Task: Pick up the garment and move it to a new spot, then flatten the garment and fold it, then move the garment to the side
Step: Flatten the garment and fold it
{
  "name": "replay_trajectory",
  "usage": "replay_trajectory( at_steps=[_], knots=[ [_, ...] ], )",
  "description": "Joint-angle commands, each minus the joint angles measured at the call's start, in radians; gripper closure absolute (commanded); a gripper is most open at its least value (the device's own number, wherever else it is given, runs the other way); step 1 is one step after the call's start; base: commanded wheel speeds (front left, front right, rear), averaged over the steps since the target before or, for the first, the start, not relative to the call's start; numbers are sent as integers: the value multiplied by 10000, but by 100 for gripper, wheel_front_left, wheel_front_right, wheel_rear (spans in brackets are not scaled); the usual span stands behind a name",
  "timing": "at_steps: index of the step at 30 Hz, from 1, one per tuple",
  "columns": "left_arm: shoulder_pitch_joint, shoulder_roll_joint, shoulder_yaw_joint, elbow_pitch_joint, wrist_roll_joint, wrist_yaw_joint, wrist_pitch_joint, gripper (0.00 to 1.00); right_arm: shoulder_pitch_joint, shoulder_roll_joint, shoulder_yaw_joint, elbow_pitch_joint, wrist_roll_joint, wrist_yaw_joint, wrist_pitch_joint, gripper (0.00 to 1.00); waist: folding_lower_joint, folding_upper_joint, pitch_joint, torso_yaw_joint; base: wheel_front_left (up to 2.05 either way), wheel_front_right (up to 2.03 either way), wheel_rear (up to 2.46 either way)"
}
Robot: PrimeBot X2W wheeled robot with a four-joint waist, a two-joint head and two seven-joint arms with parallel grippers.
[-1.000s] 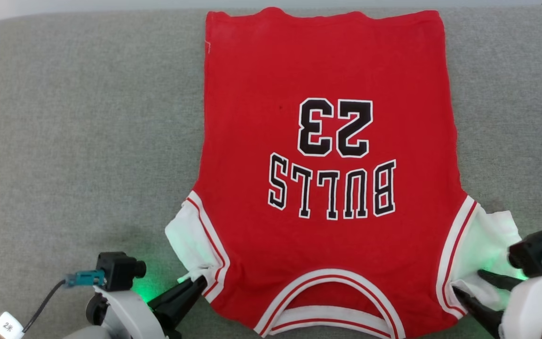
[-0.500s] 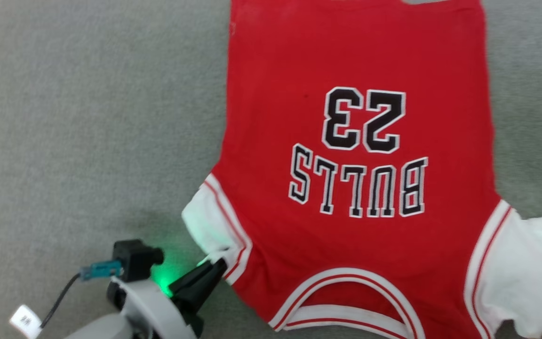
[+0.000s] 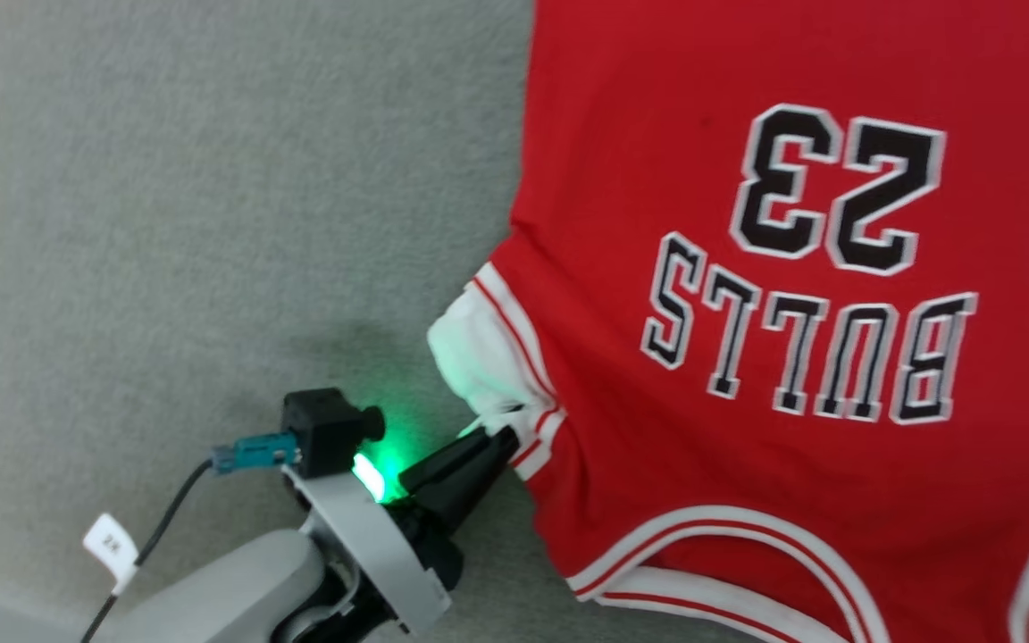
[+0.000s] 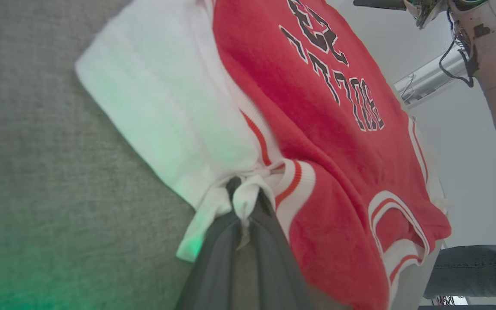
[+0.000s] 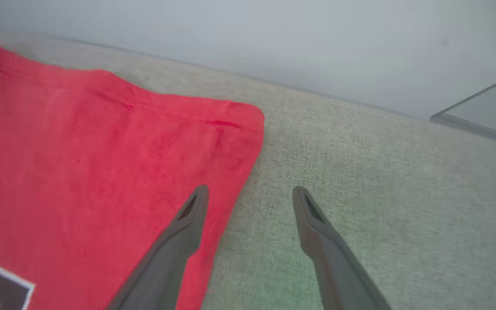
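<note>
The garment [image 3: 747, 357], a red jersey with black "BULLS 23" lettering, lies flat on the grey fabric surface, neckline toward me. My left gripper [image 3: 501, 439] is shut on its white sleeve at the lower left; the left wrist view shows the white cloth [image 4: 243, 198] bunched between the dark fingers [image 4: 213, 262]. My right gripper [image 5: 250, 193] stands open above the garment's far hem corner [image 5: 230, 125], one finger over the red cloth [image 5: 80, 172], the other over the grey surface. Nothing is between its fingers.
The grey upholstered surface [image 3: 166, 223] spreads wide to the left of the garment. A pale wall [image 5: 274, 38] rises behind the surface's far edge. In the left wrist view the right arm [image 4: 489, 64] hangs at the upper right, and a person's jeans-clad leg [image 4: 472, 271] shows at the lower right.
The head camera has swung left, shifting the garment rightward in view. The right gripper has moved away from the right sleeve and gone to the far hem. The left gripper keeps its grip.
</note>
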Motion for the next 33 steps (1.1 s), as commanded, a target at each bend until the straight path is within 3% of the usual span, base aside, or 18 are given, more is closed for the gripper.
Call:
replay_trajectory(
  at_steps=[1,10,11,12,14,20,27,33],
  knots=[
    [-18,-621,-368,534,-97,49,218,100,-453,114,32,671,-335,-7,130,0,0,-1,777,797,0,0,0],
    [45,-703,-501,641,-203,109,227,100,-1419,641,2,2994,-1299,-5,860,0,0,-1,942,1092,0,0,0],
    [57,-700,-506,668,-207,110,236,100,-1440,694,44,3117,-1360,-4,908,6,0,-1,931,1087,0,0,0],
    [69,-703,-511,695,-217,112,238,100,-1432,751,106,3200,-1361,-1,929,56,0,-1,912,1073,0,0,0],
    [85,-702,-511,733,-252,112,238,100,-1448,754,152,3352,-1339,1,918,100,0,-1,849,1024,0,0,0],
    [249,-635,-283,749,-306,110,230,100,-1173,611,130,3402,-922,-2,406,100,0,-1,283,814,0,0,0],
    [914,-271,27,790,-348,101,206,100,-173,13,825,2249,603,-2,336,100,0,-1,-821,407,0,0,0],
    [1469,35,528,764,-220,67,151,100,2357,-1287,1089,-279,2447,-2,891,100,0,-1,-1741,-96,0,0,0]
  ],
)
